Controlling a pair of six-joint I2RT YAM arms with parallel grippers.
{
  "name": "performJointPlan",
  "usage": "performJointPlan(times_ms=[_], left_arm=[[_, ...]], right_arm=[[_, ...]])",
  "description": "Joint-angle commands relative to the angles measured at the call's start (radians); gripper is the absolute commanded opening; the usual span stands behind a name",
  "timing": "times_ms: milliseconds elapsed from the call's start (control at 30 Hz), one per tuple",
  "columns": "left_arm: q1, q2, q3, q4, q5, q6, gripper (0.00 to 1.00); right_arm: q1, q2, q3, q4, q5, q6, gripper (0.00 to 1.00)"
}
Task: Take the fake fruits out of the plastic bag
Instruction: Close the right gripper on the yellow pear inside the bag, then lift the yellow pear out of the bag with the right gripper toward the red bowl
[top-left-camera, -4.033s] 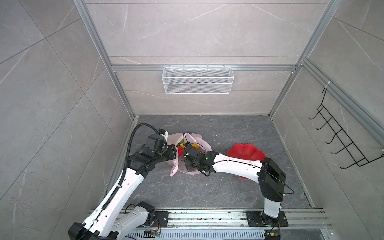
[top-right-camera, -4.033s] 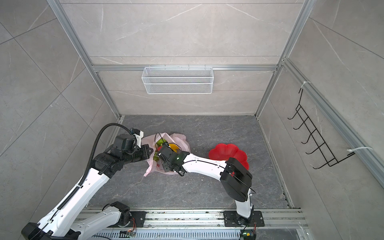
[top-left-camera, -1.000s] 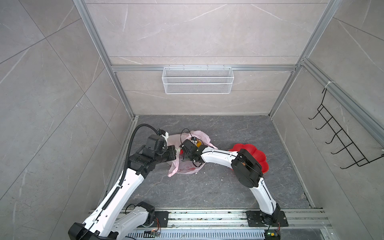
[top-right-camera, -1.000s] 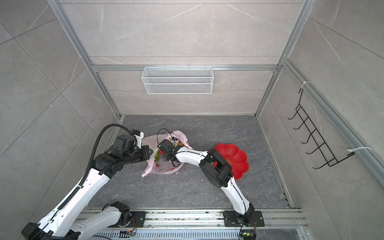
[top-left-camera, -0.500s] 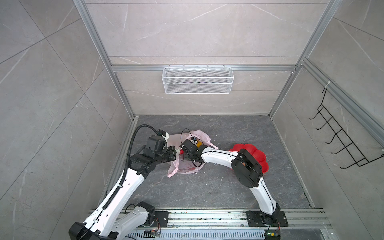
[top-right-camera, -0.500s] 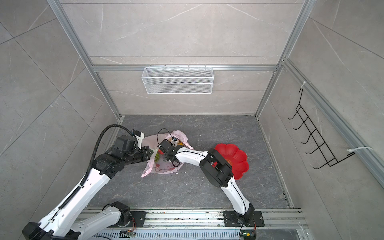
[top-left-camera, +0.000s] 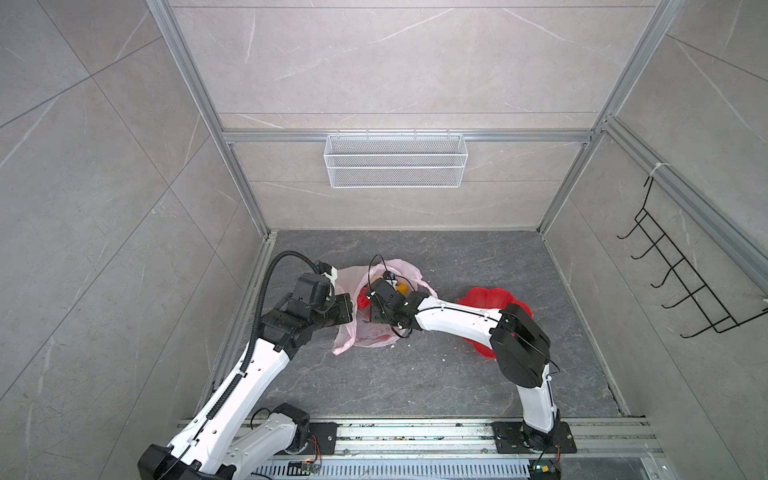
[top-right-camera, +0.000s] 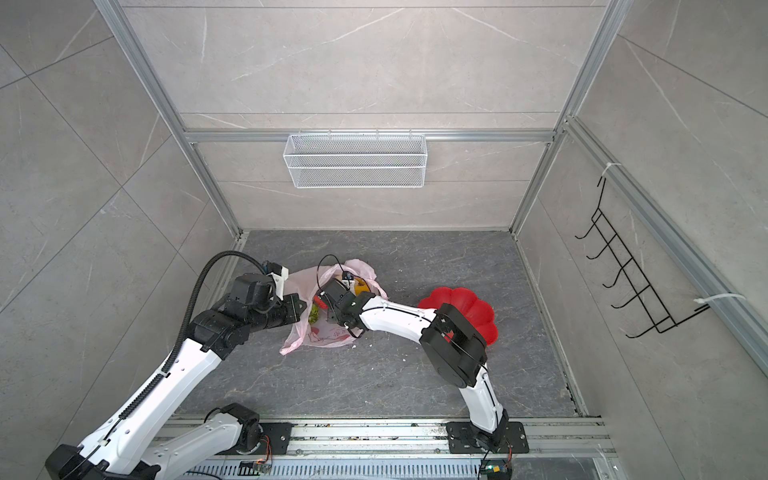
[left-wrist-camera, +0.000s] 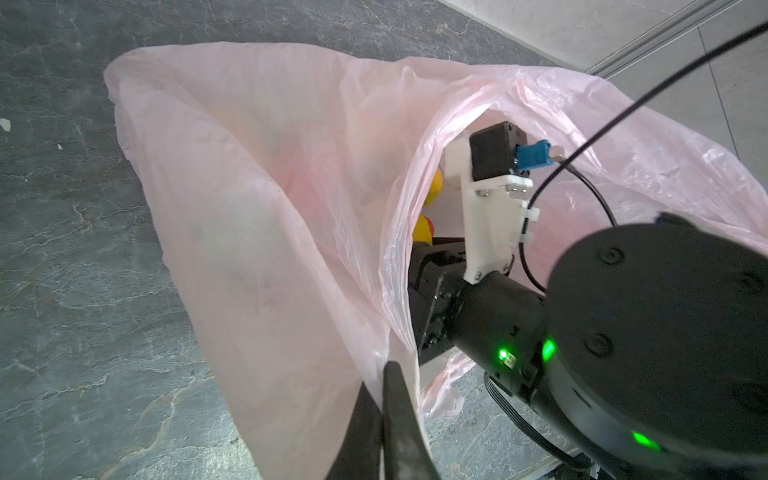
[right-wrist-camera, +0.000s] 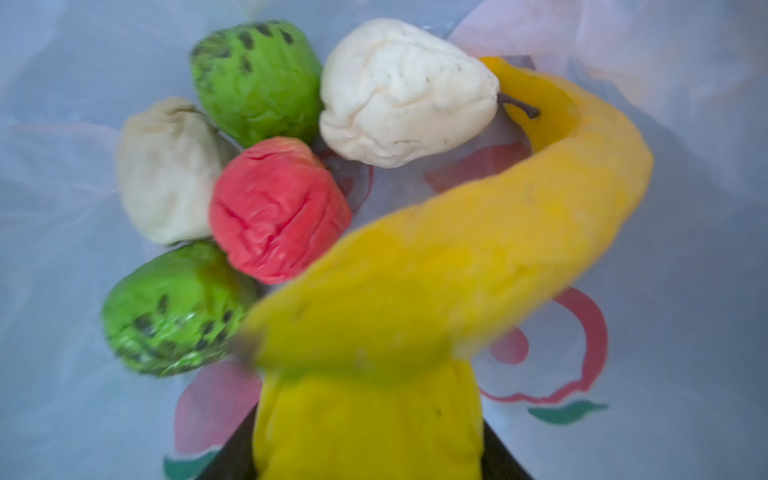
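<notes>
Yellow lump (right-wrist-camera: 365, 428), cut off, masks right claw (right-wrist-camera: 365, 465) inside plastic bag (right-wrist-camera: 685, 249).

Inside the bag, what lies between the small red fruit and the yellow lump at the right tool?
The banana, curving across between red fruit and yellow lump; the right wrist view shows it.

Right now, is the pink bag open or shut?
Open. The left gripper holds the plastic bag's rim up, and the right arm reaches inside.

One banana (right-wrist-camera: 478, 257), two green balls (right-wrist-camera: 257, 79) (right-wrist-camera: 174, 311), two cream lumps (right-wrist-camera: 403, 91) (right-wrist-camera: 166, 170), one red fruit (right-wrist-camera: 278, 212), one yellow lump (right-wrist-camera: 365, 428).
</notes>
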Motion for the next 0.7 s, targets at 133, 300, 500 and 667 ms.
performJointPlan(times_ms=[133,300,500,667], left_arm=[[-0.004,-0.042,-0.005,0.048,-0.029,0.008,0.00],[-0.005,-0.060,-0.017,0.051,-0.026,0.007,0.00],[-0.004,-0.082,-0.051,0.069,-0.021,-0.007,0.00],[-0.004,-0.079,-0.064,0.086,-0.004,-0.012,0.00]], right_arm=[[0.031,-0.102,-0.049,-0.047,-0.027,-0.042,0.45],[0.053,-0.162,-0.061,-0.055,-0.052,-0.067,0.45],[0.074,-0.251,-0.089,-0.082,-0.069,-0.083,0.45],[0.082,-0.317,-0.100,-0.118,-0.099,-0.107,0.44]])
